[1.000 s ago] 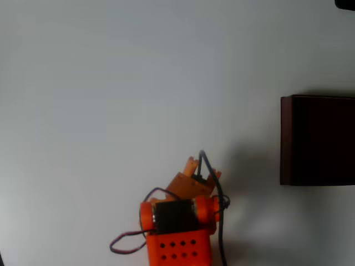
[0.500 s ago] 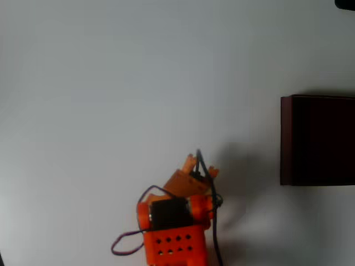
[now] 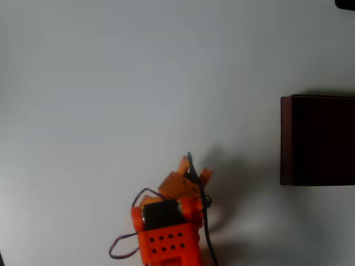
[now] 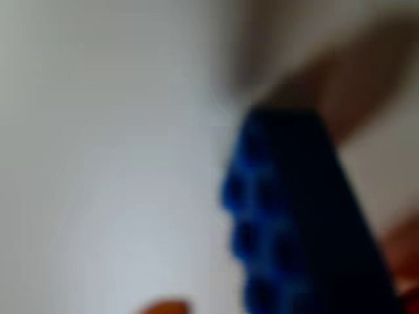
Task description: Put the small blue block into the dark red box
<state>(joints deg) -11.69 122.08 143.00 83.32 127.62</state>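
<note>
In the wrist view the small blue block (image 4: 288,216) looms very close and blurred, its studded face showing, with an orange finger (image 4: 163,306) at the bottom edge and more orange at the right. My orange gripper (image 3: 194,168) sits low in the overhead view, near the arm's base, and looks shut on the block, which the fingers hide from above. The dark red box (image 3: 285,141) stands at the right edge, well to the right of the gripper, its dark inside open upward.
The white table (image 3: 111,83) spreads wide to the left and top. A black cable (image 3: 204,221) runs along the arm. The arm's base (image 3: 166,241) sits at the bottom edge.
The arm has swung a little to the left and come down toward the table. The box has not moved.
</note>
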